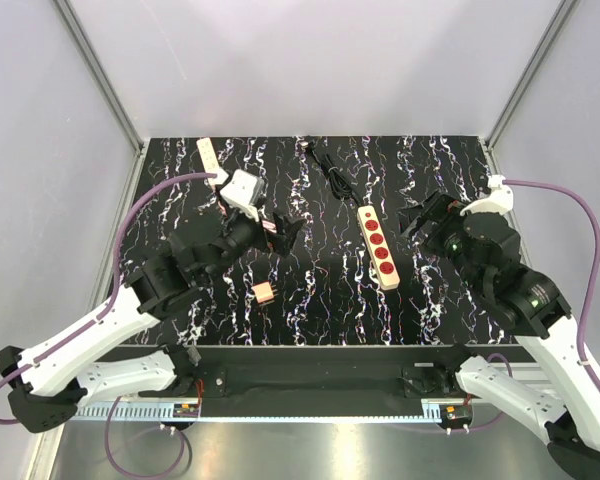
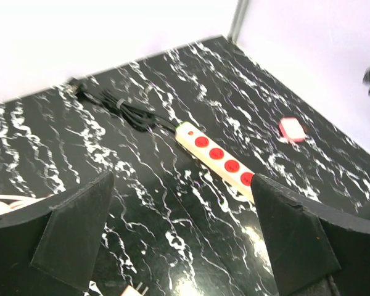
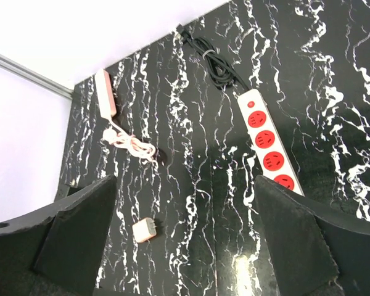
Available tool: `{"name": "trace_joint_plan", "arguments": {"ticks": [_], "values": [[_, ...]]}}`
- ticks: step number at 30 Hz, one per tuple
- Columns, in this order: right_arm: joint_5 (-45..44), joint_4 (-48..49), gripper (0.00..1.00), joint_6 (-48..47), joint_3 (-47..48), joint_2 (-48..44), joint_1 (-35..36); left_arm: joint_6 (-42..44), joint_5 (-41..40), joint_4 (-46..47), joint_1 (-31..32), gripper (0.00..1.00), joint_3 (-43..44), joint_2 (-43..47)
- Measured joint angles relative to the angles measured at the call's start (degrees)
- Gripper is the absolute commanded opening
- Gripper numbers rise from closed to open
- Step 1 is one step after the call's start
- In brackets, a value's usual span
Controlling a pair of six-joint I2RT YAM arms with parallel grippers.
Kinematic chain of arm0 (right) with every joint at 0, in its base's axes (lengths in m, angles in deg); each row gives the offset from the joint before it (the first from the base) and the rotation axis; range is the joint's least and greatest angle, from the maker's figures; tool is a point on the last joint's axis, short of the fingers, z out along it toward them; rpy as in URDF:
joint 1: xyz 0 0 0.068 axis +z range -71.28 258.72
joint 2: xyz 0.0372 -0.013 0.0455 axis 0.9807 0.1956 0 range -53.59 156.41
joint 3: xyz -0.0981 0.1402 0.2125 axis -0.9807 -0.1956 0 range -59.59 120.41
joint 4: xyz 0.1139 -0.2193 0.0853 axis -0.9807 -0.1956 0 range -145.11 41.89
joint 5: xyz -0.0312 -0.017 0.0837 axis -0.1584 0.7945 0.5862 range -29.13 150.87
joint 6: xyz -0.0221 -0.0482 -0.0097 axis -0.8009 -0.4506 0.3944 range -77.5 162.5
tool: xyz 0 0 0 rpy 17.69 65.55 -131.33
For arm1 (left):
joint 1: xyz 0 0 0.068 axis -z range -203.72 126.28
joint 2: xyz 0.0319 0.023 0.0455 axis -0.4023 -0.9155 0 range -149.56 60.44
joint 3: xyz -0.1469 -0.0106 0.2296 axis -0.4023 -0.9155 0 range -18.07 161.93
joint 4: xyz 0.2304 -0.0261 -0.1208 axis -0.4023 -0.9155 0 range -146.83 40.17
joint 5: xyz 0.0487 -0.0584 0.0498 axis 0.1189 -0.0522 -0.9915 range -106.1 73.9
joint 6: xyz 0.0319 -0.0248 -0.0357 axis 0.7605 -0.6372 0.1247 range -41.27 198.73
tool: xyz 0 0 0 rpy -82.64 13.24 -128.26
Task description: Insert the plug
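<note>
From above, the left fingers (image 1: 285, 232) hang over the black marbled surface (image 1: 440, 170), spread apart and grasping nothing; the right fingers (image 1: 417, 220) are also parted and carry nothing. The cream power strip (image 1: 378, 247), with four red sockets, lies flat between the two pairs of fingers, nearer to the right ones. The small plug (image 1: 265, 291) lies on the surface just toward the arm bases from the left fingers, touching neither finger. A bundled black cable (image 1: 330, 170) runs from the far end of the strip. A white strip (image 1: 208, 153) lies at the far edge, behind the left fingers.

In the left wrist view, both fingers stand wide apart; the power strip (image 2: 219, 157) lies ahead of them, its near end close to the right-hand finger. A small pink-and-white block (image 2: 291, 130) lies beyond the strip.

In the right wrist view, the fingers are again released. The plug (image 3: 145, 230) lies between them, close to the left-hand finger; the power strip (image 3: 268, 145) lies ahead, toward the right-hand finger. The white strip's cord (image 3: 132, 145) is coiled further ahead.
</note>
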Motion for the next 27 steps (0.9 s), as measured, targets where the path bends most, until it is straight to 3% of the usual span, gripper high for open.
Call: {"name": "trace_joint_plan", "arguments": {"ticks": [7, 14, 19, 27], "values": [[0.11, -0.28, 1.00, 1.49, -7.17, -3.43, 0.02, 1.36, -5.11, 1.01, 0.09, 0.99, -0.11, 1.01], [1.99, -0.76, 1.00, 1.81, -11.10, -6.60, 0.02, -0.17, -17.88, -0.83, -1.77, 0.99, 1.20, -1.09], [4.37, 1.42, 1.00, 1.01, -14.84, -11.47, 0.02, -8.20, -19.52, -8.52, -13.77, 0.99, 4.83, -3.80], [7.30, 3.98, 1.00, 0.15, -19.28, -16.52, 0.02, -23.34, -12.52, -18.73, -44.15, 0.99, 2.73, -1.57]]}}
